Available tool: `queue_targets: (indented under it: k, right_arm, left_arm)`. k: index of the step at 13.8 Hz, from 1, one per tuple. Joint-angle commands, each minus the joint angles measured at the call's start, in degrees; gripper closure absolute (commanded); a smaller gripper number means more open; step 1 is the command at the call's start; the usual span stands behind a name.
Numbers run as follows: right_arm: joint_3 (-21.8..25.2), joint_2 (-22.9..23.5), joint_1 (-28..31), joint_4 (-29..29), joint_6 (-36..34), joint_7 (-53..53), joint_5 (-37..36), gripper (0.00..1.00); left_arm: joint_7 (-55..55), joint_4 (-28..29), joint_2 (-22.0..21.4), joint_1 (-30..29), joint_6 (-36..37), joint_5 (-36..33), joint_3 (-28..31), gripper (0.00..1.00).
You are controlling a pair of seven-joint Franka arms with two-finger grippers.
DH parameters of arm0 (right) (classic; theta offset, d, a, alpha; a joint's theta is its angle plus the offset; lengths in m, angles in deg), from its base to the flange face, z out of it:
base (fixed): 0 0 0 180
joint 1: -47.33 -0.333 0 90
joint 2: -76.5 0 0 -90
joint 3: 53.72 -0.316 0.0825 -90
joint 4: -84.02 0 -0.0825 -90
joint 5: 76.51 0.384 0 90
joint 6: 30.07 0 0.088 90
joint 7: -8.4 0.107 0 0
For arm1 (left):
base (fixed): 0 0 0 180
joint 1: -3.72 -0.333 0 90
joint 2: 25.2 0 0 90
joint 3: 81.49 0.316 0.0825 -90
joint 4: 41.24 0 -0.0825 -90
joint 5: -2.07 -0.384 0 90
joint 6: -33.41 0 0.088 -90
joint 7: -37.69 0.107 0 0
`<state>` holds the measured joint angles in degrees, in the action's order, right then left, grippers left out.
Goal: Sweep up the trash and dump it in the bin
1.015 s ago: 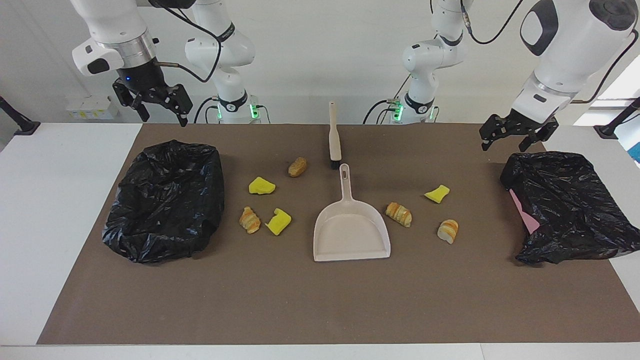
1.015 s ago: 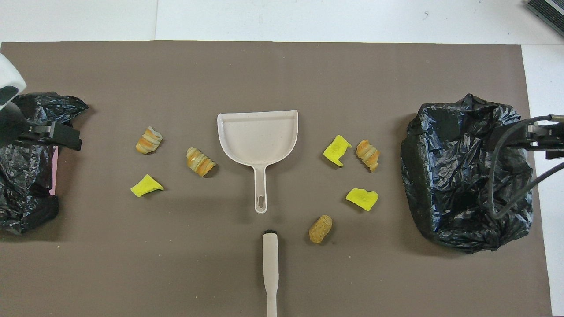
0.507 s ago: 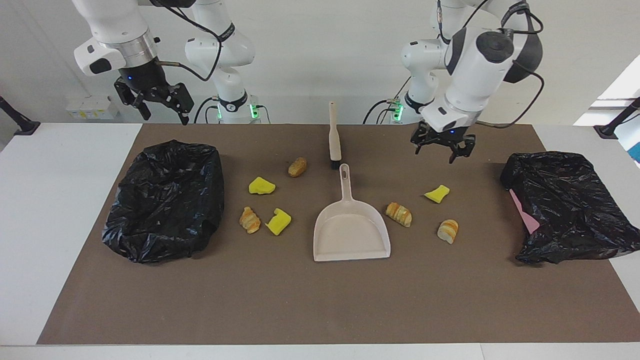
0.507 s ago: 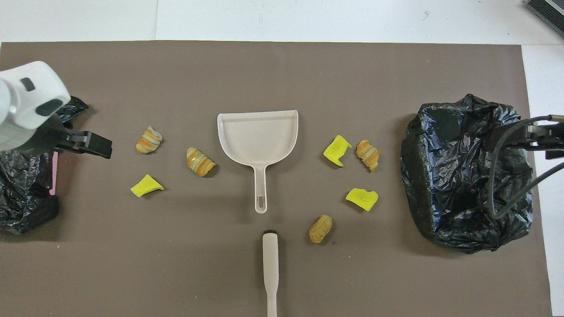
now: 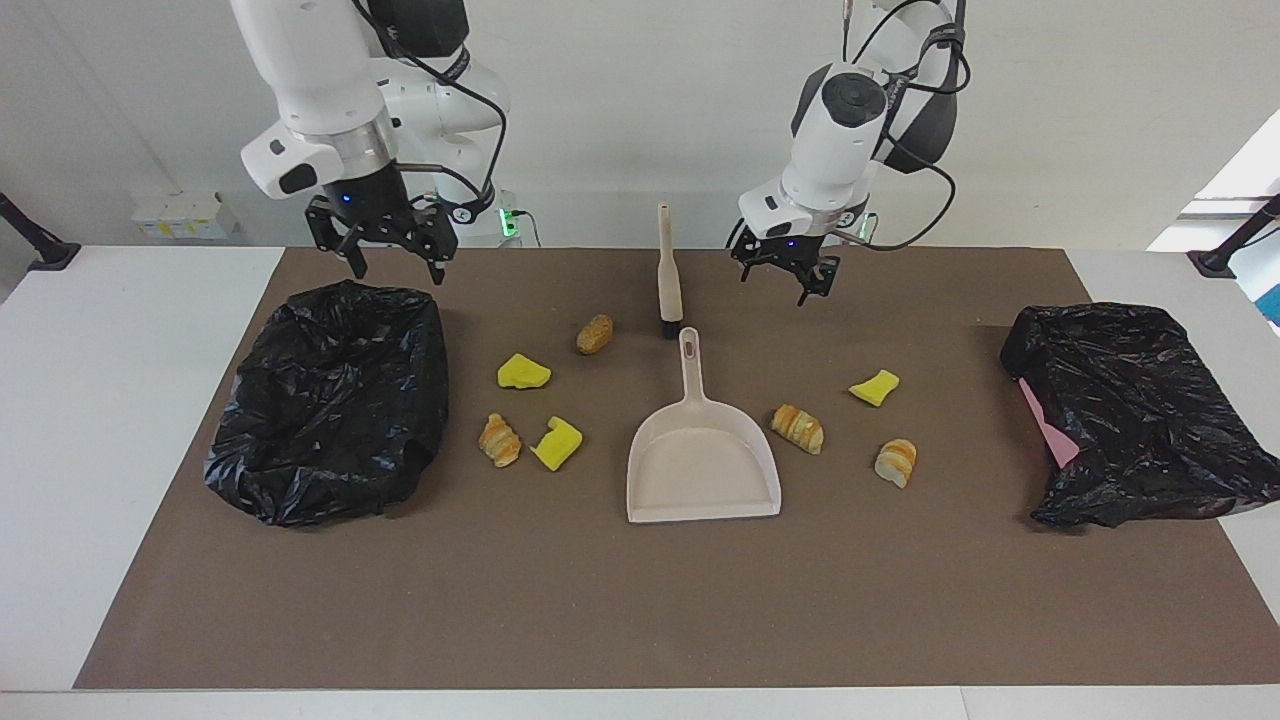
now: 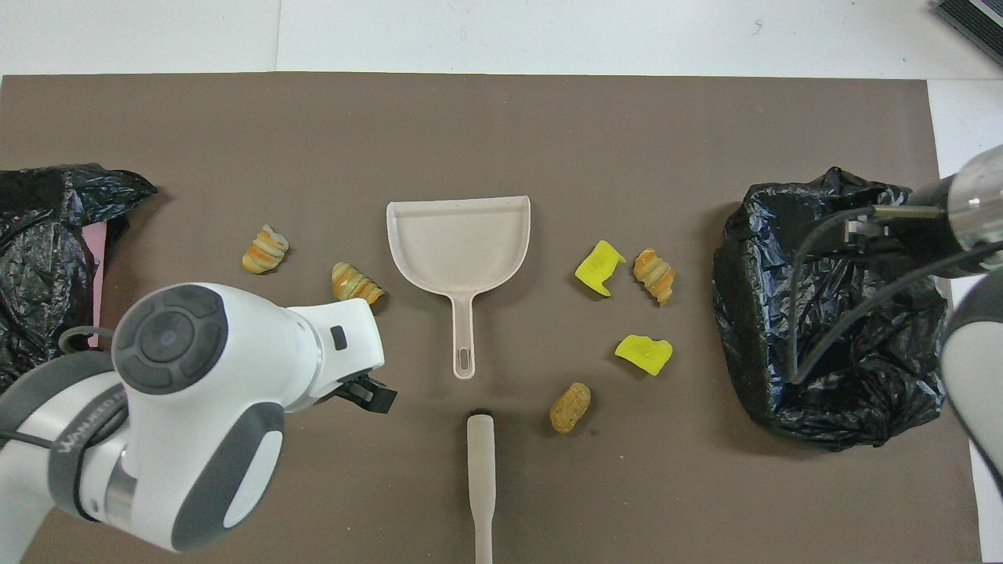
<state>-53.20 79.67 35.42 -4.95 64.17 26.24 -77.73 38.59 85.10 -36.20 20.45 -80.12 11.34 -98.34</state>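
Spongy yellow chunks [image 5: 523,371] and ridged bread pieces [image 5: 797,428] flank the smooth dustpan [image 5: 702,470]; both arms' fingers released, empty.

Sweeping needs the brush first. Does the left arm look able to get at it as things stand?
Probably yes: the left gripper, open, hangs beside the brush, whose handle lies bare; nothing stands between them.

Trash [image 5: 524,371]: bright yellow chunks, golden-brown striped bread bits. Beige dustpan [image 5: 702,465] and brush [image 5: 668,275], brown mat [image 5: 640,600], black bin bags [image 5: 330,400]. My arms white.
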Motion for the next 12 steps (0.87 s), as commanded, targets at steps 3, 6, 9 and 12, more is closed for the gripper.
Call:
queue_targets:
  k: [3,6,9,12]
  right_arm:
    - [0.27,7.09,-7.42,-0.32,8.67,7.63,-0.1,0.0]
    - [0.19,11.49,-12.43,-0.15,14.03,13.35,-0.1,0.0]
    - [0.19,15.53,-16.3,0.2,19.04,16.34,0.86,0.0]
    - [0.27,19.58,-18.94,1.43,21.33,19.24,0.6,0.0]
  left_arm:
    - [-12.13,13.02,-6.13,12.16,-10.54,4.53,1.21,0.0]
    - [-21.17,18.14,-6.75,20.42,-15.39,4.53,1.21,0.0]
    - [-29.62,20.25,-6.32,27.72,-17.41,4.53,1.03,0.0]
    - [-34.29,23.6,-5.7,32.65,-21.82,4.53,0.94,0.0]
